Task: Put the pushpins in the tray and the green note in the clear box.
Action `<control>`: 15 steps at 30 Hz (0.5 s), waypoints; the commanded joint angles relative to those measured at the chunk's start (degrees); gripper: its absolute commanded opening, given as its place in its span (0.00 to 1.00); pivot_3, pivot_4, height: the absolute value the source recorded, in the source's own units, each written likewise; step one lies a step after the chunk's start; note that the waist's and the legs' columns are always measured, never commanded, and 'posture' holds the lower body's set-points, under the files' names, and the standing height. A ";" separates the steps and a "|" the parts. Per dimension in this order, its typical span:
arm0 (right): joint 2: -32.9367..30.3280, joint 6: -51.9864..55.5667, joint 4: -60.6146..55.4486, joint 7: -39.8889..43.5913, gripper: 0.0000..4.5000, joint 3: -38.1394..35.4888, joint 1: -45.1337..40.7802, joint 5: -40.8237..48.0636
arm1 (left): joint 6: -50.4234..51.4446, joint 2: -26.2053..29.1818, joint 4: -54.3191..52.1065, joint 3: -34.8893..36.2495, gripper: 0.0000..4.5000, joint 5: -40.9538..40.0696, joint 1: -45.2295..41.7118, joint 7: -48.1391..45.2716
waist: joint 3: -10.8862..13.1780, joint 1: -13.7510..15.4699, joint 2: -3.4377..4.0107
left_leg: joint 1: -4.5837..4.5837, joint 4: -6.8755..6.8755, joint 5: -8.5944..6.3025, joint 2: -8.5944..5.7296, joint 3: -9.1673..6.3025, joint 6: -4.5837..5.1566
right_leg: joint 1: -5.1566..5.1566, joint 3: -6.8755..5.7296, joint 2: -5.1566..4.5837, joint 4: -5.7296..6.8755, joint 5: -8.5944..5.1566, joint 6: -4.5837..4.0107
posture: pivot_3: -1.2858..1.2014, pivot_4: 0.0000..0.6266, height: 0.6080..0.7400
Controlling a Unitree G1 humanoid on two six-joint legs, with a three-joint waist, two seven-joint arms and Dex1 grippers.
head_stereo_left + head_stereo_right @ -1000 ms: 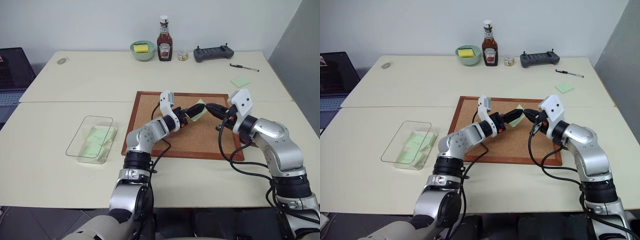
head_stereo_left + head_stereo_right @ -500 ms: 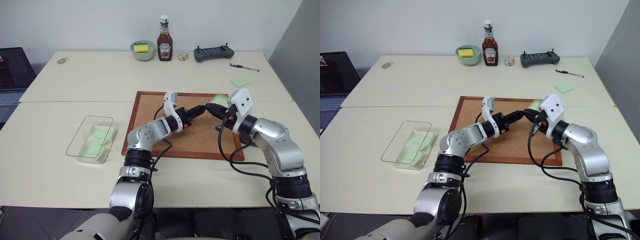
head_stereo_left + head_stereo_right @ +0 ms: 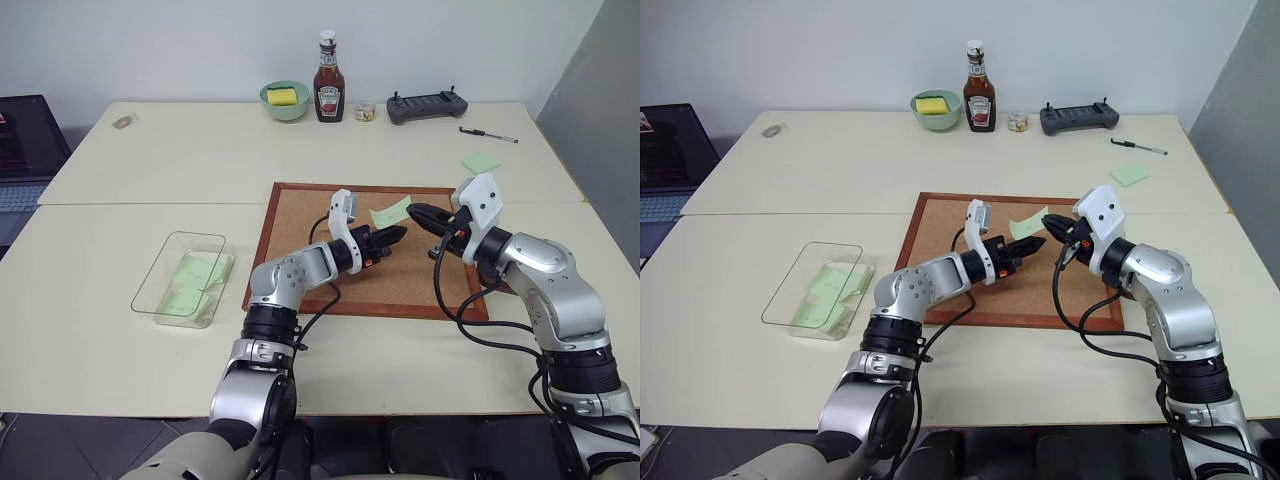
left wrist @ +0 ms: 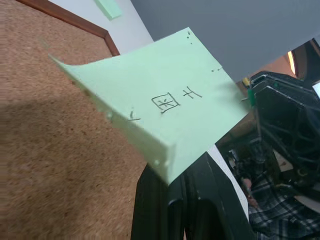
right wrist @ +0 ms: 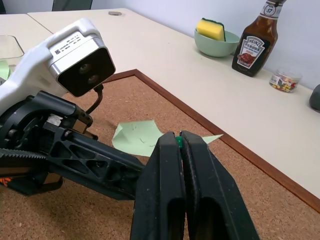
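A: Where was the green note [image 3: 389,214]?
B: Above the corkboard [image 3: 300,250], hanging from the pushpin in the right gripper.
A: The right gripper [image 3: 413,211]?
B: Clamped on a green pushpin [image 5: 178,140].

Two cream desks [image 3: 180,150] pushed together, seam running across between them. Plain white wall [image 3: 200,40] behind far desk. Grey panel [image 3: 600,90] at right edge. Dark laptop [image 3: 25,140] on separate surface at far left. Dark floor [image 3: 20,440] below near desk edge. Even indoor light, soft shadows.
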 commanded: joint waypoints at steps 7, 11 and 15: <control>0.00 -0.56 -1.51 -0.04 0.00 -0.44 -1.60 0.77 | -3.20 1.45 -4.68 -2.07 0.22 0.63 2.51 -2.32 | 0.00 0.01 0.00 | 0.00 0.00 0.00 0.00 0.00 0.00 | 0.00 0.00 0.00 0.00 0.00 0.00 | 0.52 0.24 1.00; 0.14 -0.44 -1.59 -0.15 0.00 -0.33 -1.70 0.79 | -1.85 0.79 -5.46 -1.12 0.38 -1.10 3.25 -1.31 | 0.00 0.01 0.00 | 0.00 0.00 -0.02 0.00 0.00 0.03 | 0.00 0.00 0.00 0.00 0.00 0.00 | 0.52 0.24 1.00; 0.26 -0.37 -1.70 -0.29 0.00 -0.27 -1.66 0.78 | -0.98 -0.57 -6.00 1.35 0.57 -2.86 3.78 1.51 | 0.00 0.02 0.00 | 0.00 0.00 -0.03 0.00 0.00 0.06 | 0.00 0.00 0.00 0.00 0.00 0.00 | 0.52 0.24 1.00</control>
